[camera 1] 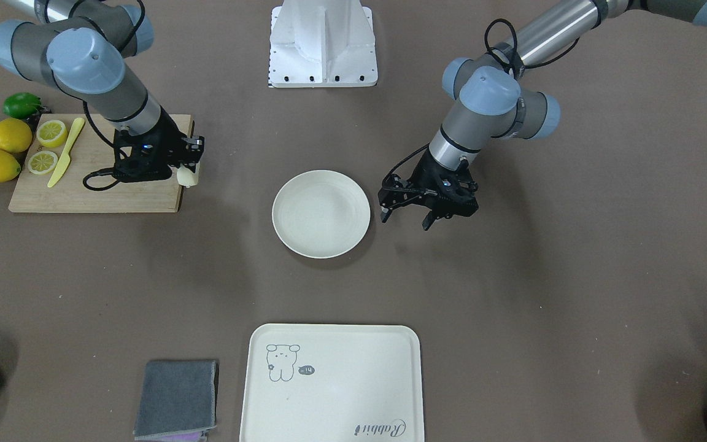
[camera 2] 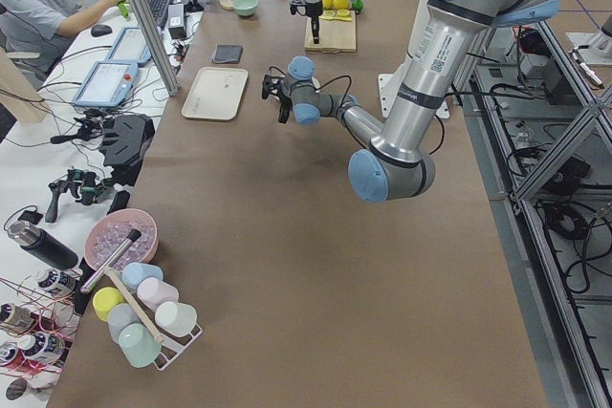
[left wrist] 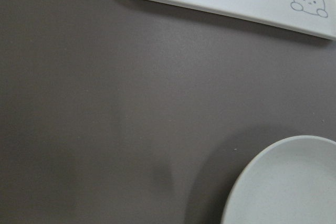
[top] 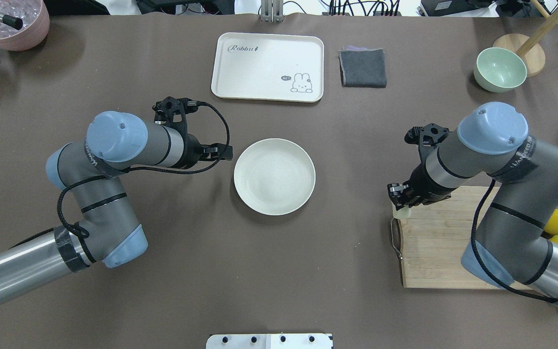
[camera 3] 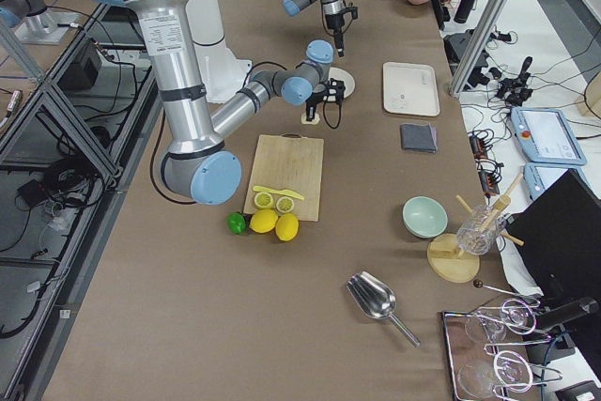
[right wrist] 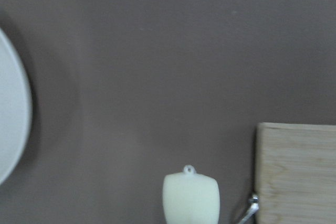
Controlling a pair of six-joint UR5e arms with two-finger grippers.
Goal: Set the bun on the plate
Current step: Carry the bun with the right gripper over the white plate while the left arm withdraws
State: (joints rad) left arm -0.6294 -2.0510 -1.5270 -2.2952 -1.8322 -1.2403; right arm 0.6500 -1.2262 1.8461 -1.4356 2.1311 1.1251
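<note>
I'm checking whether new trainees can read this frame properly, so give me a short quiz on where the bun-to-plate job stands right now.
1. True or false: the bun already lies on the plate.
2. Which arm holds the bun? A) the left B) the right C) neither
3. Fill in: the left gripper, beside the plate, has its jaws ____ (open or shut).

Key
1. False. The plate is empty.
2. B. The right gripper is closed on the bun by the corner of the cutting board.
3. Open, with nothing between its fingers.
</note>
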